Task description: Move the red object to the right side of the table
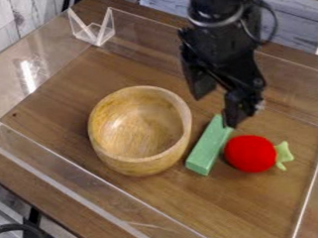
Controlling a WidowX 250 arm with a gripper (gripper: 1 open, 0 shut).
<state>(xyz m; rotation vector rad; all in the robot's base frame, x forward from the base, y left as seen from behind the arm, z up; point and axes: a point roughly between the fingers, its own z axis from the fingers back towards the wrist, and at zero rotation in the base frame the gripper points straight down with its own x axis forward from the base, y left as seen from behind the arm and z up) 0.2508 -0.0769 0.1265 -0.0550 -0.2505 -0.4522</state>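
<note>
Red object [254, 153]: small rounded toy fruit w/ green leaf, near-right on table [106, 59], beside green block [208, 149]. Dark wood grain, clear acrylic walls. Gripper [220, 106] wide open, holding nothing.

The gripper [220, 101] hung open above the green block [208, 148]. The red object [254, 153] lay just right of the block; the bowl [139, 128] sat left, on the table [106, 69].
</note>
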